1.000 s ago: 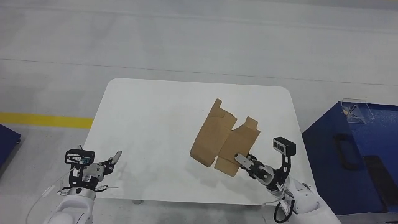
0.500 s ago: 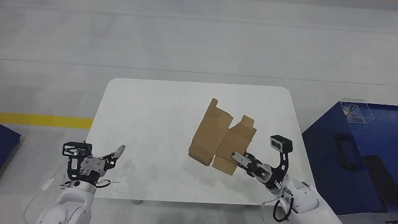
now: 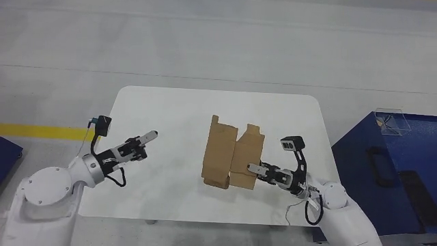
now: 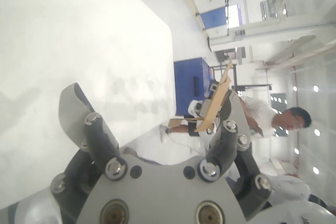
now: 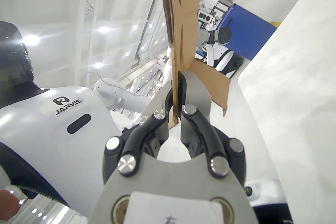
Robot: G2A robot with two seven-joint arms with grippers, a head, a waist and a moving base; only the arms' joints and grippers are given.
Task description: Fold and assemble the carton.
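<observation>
The flat brown corrugated-cardboard carton (image 3: 229,156) hangs above the white rounded tabletop (image 3: 171,113), over its middle as seen from the top view, with the panels collapsed together and the notched flaps pointing to 12 o'clock. The right gripper (image 3: 254,169) has its fingers closed thin on the carton's edge at about 4 o'clock of the board. In the right wrist view one small flap juts sideways just past the fingers. The left gripper (image 3: 147,137) sits over the tabletop's 8 o'clock side, well apart from the carton, aimed toward 3 o'clock with its fingers spread wide and nothing in them.

The board looks light and stiff across its faces, but ready to hinge at the scored lines. Pinched at one edge, it will likely sway or twist. A second grip belongs on the free panel at the 9 o'clock side, close to a crease, rather than on a loose flap, which would simply fold.
</observation>
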